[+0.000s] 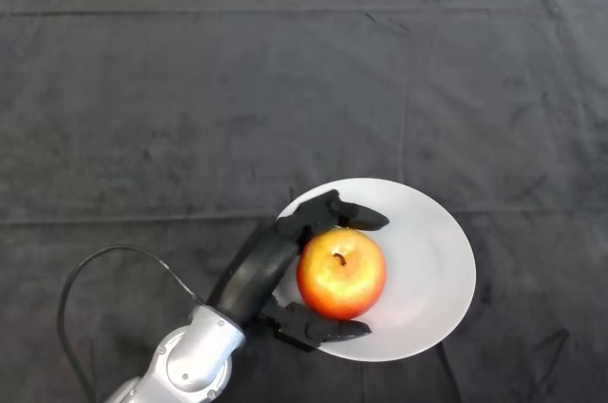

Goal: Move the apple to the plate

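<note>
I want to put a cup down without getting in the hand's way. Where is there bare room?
The dark cloth beyond the plate is bare across its width, and so is the strip right of the plate. The plate's left half is crowded: the apple sits there with the left hand around it, fingers either side.
</note>
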Action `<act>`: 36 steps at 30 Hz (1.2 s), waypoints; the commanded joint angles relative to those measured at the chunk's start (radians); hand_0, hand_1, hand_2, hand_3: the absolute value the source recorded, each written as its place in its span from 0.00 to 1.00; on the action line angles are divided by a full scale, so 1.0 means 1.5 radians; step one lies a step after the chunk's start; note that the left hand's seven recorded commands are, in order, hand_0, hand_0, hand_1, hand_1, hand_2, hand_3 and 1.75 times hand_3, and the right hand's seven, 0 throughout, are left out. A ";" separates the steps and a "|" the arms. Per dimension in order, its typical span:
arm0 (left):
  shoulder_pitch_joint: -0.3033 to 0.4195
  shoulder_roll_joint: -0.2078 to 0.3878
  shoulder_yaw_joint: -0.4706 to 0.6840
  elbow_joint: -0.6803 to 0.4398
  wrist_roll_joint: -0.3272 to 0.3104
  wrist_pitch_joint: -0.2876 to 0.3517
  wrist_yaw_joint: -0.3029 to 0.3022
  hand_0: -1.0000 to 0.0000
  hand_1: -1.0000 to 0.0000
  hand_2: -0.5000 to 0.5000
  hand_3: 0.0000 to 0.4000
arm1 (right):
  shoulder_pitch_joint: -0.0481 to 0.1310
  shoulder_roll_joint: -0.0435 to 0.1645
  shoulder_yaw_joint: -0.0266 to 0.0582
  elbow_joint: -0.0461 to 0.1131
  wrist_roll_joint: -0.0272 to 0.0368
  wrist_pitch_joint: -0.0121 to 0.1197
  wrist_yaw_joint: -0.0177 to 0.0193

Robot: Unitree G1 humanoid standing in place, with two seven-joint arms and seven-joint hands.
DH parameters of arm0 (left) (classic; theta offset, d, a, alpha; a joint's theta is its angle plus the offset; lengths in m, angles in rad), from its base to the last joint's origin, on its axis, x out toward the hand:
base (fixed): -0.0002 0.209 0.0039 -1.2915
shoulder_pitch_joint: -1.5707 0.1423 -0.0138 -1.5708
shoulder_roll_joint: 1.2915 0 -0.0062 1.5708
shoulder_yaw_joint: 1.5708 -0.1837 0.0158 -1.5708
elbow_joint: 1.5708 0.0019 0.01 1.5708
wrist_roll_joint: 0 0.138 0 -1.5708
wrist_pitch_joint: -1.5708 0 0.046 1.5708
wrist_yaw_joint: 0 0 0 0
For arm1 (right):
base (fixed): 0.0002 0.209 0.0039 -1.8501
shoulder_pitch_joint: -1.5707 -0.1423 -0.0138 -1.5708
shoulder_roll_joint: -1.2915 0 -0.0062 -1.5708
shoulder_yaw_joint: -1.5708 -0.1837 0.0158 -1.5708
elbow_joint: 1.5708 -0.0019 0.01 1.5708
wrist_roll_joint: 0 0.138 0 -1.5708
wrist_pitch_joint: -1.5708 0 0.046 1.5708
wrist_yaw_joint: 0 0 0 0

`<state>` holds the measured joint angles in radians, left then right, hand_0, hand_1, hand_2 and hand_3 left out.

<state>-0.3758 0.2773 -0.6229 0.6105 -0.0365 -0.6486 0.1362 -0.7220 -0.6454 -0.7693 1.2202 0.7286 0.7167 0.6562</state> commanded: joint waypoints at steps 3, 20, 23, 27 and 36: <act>-0.021 0.017 -0.022 0.033 -0.001 -0.008 0.006 1.00 0.60 0.70 0.40 | -0.004 -0.009 -0.0098 -0.013 0.0146 -0.002 -0.0041; -0.026 0.022 -0.026 0.038 0.006 -0.003 0.020 1.00 1.00 0.50 0.00 | -0.004 -0.009 -0.0096 -0.012 0.0145 -0.002 -0.0036; -0.026 0.023 -0.026 0.037 0.008 -0.001 0.023 1.00 1.00 0.50 0.00 | -0.004 -0.009 -0.0096 -0.012 0.0145 -0.002 -0.0035; -0.027 0.027 -0.023 0.031 0.007 0.001 0.022 1.00 1.00 0.50 0.00 | -0.004 -0.009 -0.0095 -0.012 0.0145 -0.002 -0.0034; -0.019 0.075 0.027 -0.015 -0.020 -0.007 -0.001 1.00 1.00 0.50 0.00 | -0.004 -0.009 -0.0094 -0.012 0.0145 -0.002 -0.0034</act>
<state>-0.3869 0.3404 -0.6003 0.6087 -0.0572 -0.6490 0.1409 -0.7220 -0.6454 -0.7693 1.2202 0.7286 0.7167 0.6562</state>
